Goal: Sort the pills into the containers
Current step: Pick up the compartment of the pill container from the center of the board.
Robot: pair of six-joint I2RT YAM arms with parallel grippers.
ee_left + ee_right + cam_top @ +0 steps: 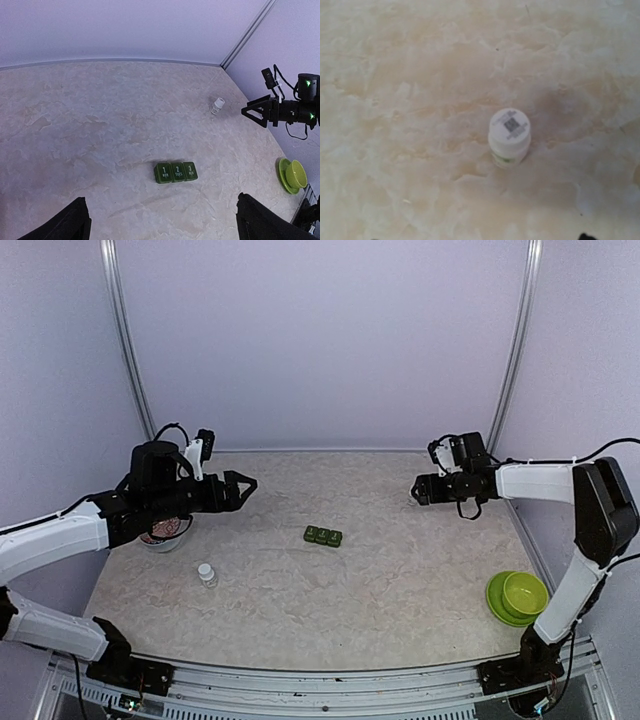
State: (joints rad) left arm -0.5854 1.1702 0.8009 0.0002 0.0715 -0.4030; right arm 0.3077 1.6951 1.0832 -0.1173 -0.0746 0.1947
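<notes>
A green three-cell pill organizer (323,536) lies shut at the table's middle; the left wrist view shows it (175,171) with lids marked 1, 2 and 3. My left gripper (240,487) hovers open and empty to its left, with its fingertips (75,220) at the view's bottom corners. A white bowl (165,533) holding reddish pills sits under my left arm. A white pill bottle (206,574) stands at the front left. A second white bottle (509,136) stands capped below my right gripper (420,490), which is open and empty; this bottle also shows in the left wrist view (217,105).
A green bowl on a green plate (518,597) sits at the front right, near the right arm's base. Purple walls close in the back and sides. Metal frame posts (517,340) stand at the back corners.
</notes>
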